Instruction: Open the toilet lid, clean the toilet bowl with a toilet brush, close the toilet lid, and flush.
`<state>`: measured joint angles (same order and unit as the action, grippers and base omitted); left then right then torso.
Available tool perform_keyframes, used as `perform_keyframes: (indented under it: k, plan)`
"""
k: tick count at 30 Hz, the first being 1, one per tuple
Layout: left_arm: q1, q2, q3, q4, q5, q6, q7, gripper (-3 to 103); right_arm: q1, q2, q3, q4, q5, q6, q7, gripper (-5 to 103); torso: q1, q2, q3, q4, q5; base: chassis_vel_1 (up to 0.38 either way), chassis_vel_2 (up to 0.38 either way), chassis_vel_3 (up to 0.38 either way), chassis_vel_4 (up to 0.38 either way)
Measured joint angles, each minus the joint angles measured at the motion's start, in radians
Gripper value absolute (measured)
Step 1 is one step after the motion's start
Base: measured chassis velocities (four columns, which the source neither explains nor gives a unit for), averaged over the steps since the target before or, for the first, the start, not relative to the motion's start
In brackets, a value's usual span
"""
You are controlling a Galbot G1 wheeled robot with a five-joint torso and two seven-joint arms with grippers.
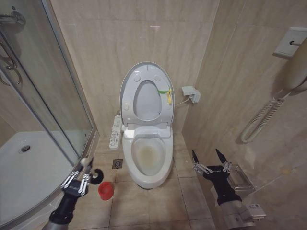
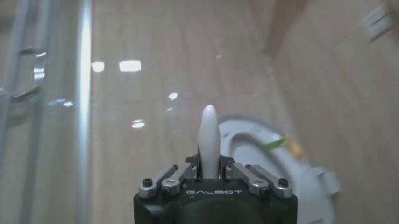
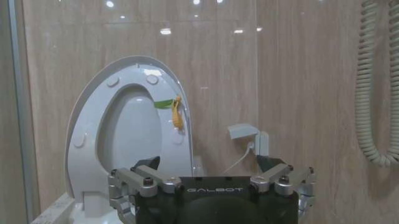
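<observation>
**Brush in hand beside the open toilet**

The toilet brush (image 1: 88, 168) is low on the robot's left, over the floor tiles near the shower glass (image 1: 57, 96), with its black bristle head (image 1: 96, 176) just above the red holder cup (image 1: 106, 190). The left gripper (image 1: 80, 181) is clamped on the white handle, fingers closed snug around it; in the left wrist view the handle tip (image 2: 208, 133) sticks straight out past the fingers. The brush's long axis appears to run steeply, handle tip up and away from the robot, bristles down and toward the toilet side, though the exact tilt is hard to judge.

The toilet lid (image 1: 129, 84) stands raised against the wall with the seat ring (image 1: 162, 103) up against it, the yellow-green tag (image 1: 168, 94) on its right edge. The toilet bowl (image 1: 148, 158) lies open below, stained yellowish-brown at the bottom. The right gripper (image 1: 209, 161) hangs to the right of the bowl, fingers spread wide and empty.

Risks, as I judge them: the bristles are close to the cup, so a sideways swing could knock it over; the grip sits on a slim smooth handle, which could twist once the bristles press on the bowl; and the glass is near the left arm's elbow room
</observation>
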<state>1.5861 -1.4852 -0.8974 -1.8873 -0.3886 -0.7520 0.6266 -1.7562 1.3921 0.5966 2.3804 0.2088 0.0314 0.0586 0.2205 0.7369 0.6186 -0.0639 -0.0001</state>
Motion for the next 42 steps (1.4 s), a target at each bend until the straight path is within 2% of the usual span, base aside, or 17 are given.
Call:
perform_keyframes:
  k: [4, 5, 8, 9, 11, 12, 16, 17, 20, 29, 42]
  plan:
    - [-0.096, 0.047, -0.012, 0.232, -0.122, -0.059, 0.004, 20, 0.0, 0.0, 0.0, 0.0, 0.0, 0.0, 0.0, 100, 0.0, 0.0, 0.0, 0.0, -0.0005, 0.0, 0.0, 0.0, 0.0]
    - [-0.096, 0.047, -0.012, 0.232, -0.122, -0.059, 0.004, 20, 0.0, 0.0, 0.0, 0.0, 0.0, 0.0, 0.0, 100, 0.0, 0.0, 0.0, 0.0, -0.0005, 0.0, 0.0, 0.0, 0.0]
    - [-0.168, 0.087, 0.002, 0.381, -0.208, -0.069, 0.039, 20, 0.0, 0.0, 0.0, 0.0, 0.0, 0.0, 0.0, 100, 0.0, 0.0, 0.0, -0.0002, 0.0, 0.0, 0.0, 0.0, 0.0]
    - [-0.168, 0.087, 0.002, 0.381, -0.208, -0.069, 0.039, 20, 0.0, 0.0, 0.0, 0.0, 0.0, 0.0, 0.0, 100, 0.0, 0.0, 0.0, -0.0002, 0.0, 0.0, 0.0, 0.0, 0.0]
    - [-0.221, 0.111, 0.018, 0.486, -0.243, -0.069, 0.078, 20, 0.0, 0.0, 0.0, 0.0, 0.0, 0.0, 0.0, 100, 0.0, 0.0, 0.0, -0.0002, -0.0002, 0.0, 0.0, 0.0, 0.0]
    - [-0.221, 0.111, 0.018, 0.486, -0.243, -0.069, 0.078, 20, 0.0, 0.0, 0.0, 0.0, 0.0, 0.0, 0.0, 100, 0.0, 0.0, 0.0, -0.0002, -0.0002, 0.0, 0.0, 0.0, 0.0]
    - [-0.326, 0.144, 0.053, 0.655, -0.259, -0.069, 0.135, 20, 0.0, 0.0, 0.0, 0.0, 0.0, 0.0, 0.0, 100, 0.0, 0.0, 0.0, 0.0, -0.0002, 0.0, 0.0, 0.0, 0.0]
    - [-0.326, 0.144, 0.053, 0.655, -0.259, -0.069, 0.135, 20, 0.0, 0.0, 0.0, 0.0, 0.0, 0.0, 0.0, 100, 0.0, 0.0, 0.0, 0.0, -0.0002, 0.0, 0.0, 0.0, 0.0]
    - [-0.4, 0.17, 0.076, 0.762, -0.271, -0.069, 0.169, 20, 0.0, 0.0, 0.0, 0.0, 0.0, 0.0, 0.0, 100, 0.0, 0.0, 0.0, -0.0002, -0.0002, 0.0, 0.0, 0.0, 0.0]
    - [-0.524, 0.214, 0.141, 0.929, -0.325, -0.069, 0.186, 20, 0.0, 0.0, 0.0, 0.0, 0.0, 0.0, 0.0, 100, 0.0, 0.0, 0.0, 0.0, 0.0, 0.0, 0.0, 0.0, 0.0]
    - [-0.609, 0.229, 0.183, 1.093, -0.323, -0.067, 0.193, 20, 0.0, 0.0, 0.0, 0.0, 0.0, 0.0, 0.0, 100, 0.0, 0.0, 0.0, 0.0001, 0.0001, 0.0, 0.0, 0.0, 0.0]
